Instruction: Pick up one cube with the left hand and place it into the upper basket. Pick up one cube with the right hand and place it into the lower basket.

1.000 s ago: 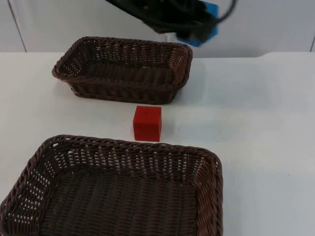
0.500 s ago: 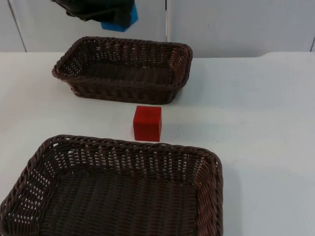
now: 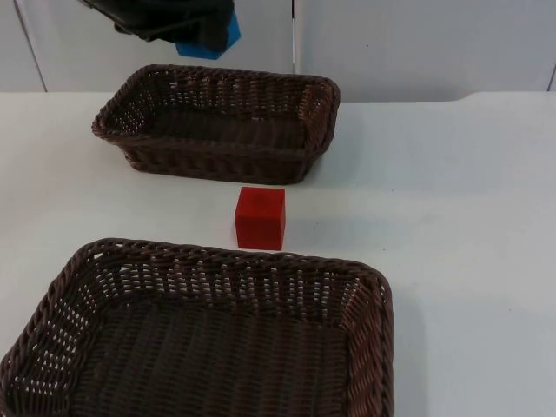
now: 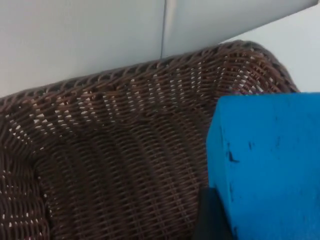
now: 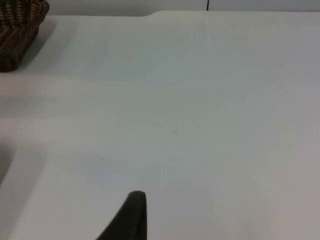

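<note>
**Blue cube held above the upper basket**

Your left gripper (image 3: 195,35) hangs over the back-left rim of the upper basket (image 3: 217,122), its jaws clamped on a blue cube (image 3: 208,39) — in the left wrist view that blue cube (image 4: 265,165) sits just beside a black fingertip (image 4: 210,220), with the woven floor and far wall of the upper basket (image 4: 115,150) beneath it. The cube is in the air, not touching the wicker.

You have a red cube (image 3: 260,217) on the white table (image 3: 452,217), between the two baskets (nearer the lower one's back rim, touching neither). The lower basket (image 3: 208,339) holds nothing.

Your right gripper (image 5: 131,220) waits over bare table — whether its jaws are apart or together you cannot tell. A corner of a basket (image 5: 20,30) shows in the right wrist view.
</note>
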Controlling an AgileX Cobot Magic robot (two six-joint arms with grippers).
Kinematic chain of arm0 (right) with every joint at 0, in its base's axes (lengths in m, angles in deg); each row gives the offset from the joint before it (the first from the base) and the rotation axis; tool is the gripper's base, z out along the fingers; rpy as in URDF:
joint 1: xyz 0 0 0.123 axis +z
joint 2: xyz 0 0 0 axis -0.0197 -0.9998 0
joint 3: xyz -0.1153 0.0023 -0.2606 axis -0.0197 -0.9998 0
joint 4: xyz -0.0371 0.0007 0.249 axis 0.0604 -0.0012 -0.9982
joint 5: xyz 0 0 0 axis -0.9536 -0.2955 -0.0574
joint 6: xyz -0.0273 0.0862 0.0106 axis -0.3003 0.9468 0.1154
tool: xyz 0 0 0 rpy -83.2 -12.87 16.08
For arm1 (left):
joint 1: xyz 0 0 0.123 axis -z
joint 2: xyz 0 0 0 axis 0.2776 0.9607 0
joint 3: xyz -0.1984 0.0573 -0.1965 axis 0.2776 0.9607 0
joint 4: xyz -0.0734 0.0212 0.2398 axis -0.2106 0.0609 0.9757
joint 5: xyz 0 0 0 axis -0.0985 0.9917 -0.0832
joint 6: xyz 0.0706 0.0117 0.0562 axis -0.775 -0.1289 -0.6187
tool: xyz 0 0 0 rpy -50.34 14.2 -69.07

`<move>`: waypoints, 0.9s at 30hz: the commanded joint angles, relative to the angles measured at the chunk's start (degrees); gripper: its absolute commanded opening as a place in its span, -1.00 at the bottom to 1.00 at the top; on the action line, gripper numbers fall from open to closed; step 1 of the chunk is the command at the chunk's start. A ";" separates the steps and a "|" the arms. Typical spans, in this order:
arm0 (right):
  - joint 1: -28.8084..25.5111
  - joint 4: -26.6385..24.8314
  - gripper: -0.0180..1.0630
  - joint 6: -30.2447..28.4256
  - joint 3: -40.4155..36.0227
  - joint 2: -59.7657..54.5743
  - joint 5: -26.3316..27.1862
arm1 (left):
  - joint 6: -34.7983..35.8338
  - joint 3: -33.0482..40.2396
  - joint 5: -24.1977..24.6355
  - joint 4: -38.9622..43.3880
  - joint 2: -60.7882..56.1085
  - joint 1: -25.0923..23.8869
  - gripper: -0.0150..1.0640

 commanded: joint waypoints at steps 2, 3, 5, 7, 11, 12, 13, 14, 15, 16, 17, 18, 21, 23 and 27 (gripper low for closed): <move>-0.36 0.16 0.98 -0.03 -0.14 0.20 0.37 | 0.46 -0.14 -2.20 -2.27 0.57 -0.09 -0.98; -0.36 0.26 0.98 -0.03 -0.14 0.20 0.37 | 0.46 -0.14 -3.90 -2.66 0.97 -0.09 -0.98; -0.36 0.26 0.98 -0.03 -0.14 0.20 0.37 | 0.46 -0.14 -5.09 -2.76 1.24 -0.09 -0.98; -0.36 0.26 0.98 -0.03 -0.14 0.20 0.37 | 0.46 -0.54 -6.71 -2.88 2.03 -0.09 -0.98; -0.36 0.26 0.98 -0.03 -0.14 0.20 0.37 | 0.46 -3.04 -6.50 -2.88 4.33 -0.09 -0.98; -0.36 0.26 0.98 -0.03 -0.14 0.20 0.37 | 0.46 -4.28 -6.18 -3.05 5.31 -0.09 -0.98; -0.36 0.26 0.98 -0.03 -0.14 0.20 0.37 | 0.46 -5.61 -5.73 -3.32 6.43 -0.09 -0.98; -0.36 0.26 0.98 -0.03 -0.14 0.20 0.37 | 0.46 -6.84 -5.49 -3.58 7.47 -0.09 -0.98; -0.36 0.26 0.98 -0.03 -0.14 0.20 0.37 | 0.46 -8.43 -5.38 -3.69 8.83 -0.09 -0.98; -0.36 0.26 0.98 -0.03 -0.14 0.20 0.37 | 0.46 -8.43 -5.38 -3.69 8.83 -0.09 -0.98; -0.36 0.26 0.98 -0.03 -0.14 0.20 0.37 | 0.46 -10.06 -5.38 -3.69 10.23 -0.09 -0.98; -0.36 0.26 0.98 -0.03 -0.14 0.20 0.37 | 0.46 -11.66 -5.25 -3.69 11.42 -0.09 -0.98; -0.36 0.26 0.98 -0.03 -0.14 0.20 0.37 | 0.62 -14.46 -5.13 -3.56 14.25 -0.21 -0.98; -0.36 0.26 0.98 -0.03 -0.14 0.20 0.37 | 0.62 -16.99 -4.70 -3.56 16.75 -0.68 -0.98; -0.36 0.26 0.98 -0.03 -0.14 0.20 0.37 | 1.81 -18.68 -4.49 -3.56 19.88 -0.79 -0.98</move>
